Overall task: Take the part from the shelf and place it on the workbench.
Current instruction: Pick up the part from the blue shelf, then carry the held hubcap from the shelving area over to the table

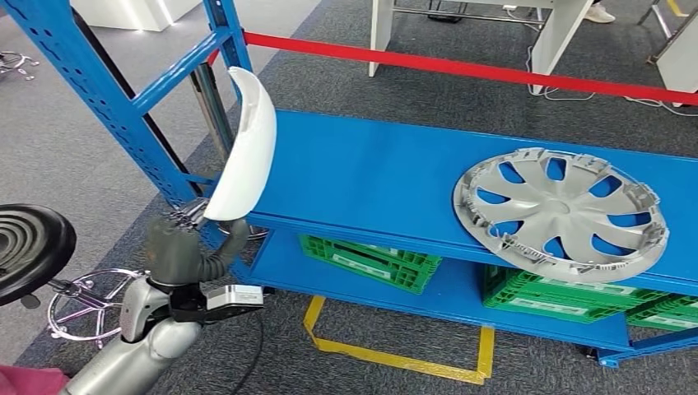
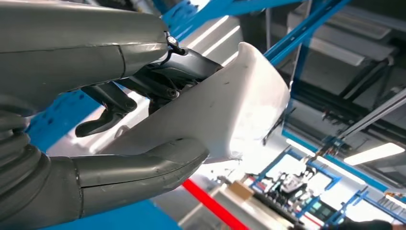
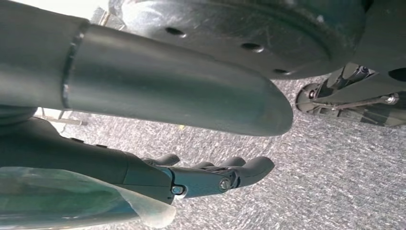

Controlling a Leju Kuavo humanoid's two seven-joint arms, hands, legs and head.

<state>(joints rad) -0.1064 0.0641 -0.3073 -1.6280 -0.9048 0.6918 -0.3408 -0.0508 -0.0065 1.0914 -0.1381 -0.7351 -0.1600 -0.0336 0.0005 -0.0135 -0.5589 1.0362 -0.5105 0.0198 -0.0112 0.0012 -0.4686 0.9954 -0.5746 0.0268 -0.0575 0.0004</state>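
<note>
The part (image 1: pixel 245 148) is a long, curved white plastic shell. My left hand (image 1: pixel 177 247) grips its lower end and holds it upright, just off the left end of the blue shelf (image 1: pixel 370 173). In the left wrist view the part (image 2: pixel 225 110) lies between the thick thumb (image 2: pixel 143 167) and the darker fingers (image 2: pixel 167 81). My right hand (image 3: pixel 191 179) hangs over grey carpet, its fingers loosely apart with nothing in them.
A silver hubcap (image 1: pixel 561 212) lies on the shelf's top board at the right. Green crates (image 1: pixel 370 259) stand on the lower board. A red barrier tape (image 1: pixel 461 64) runs behind the shelf. A black stool (image 1: pixel 29 247) stands at the left, and yellow floor tape (image 1: pixel 395 358) lies in front.
</note>
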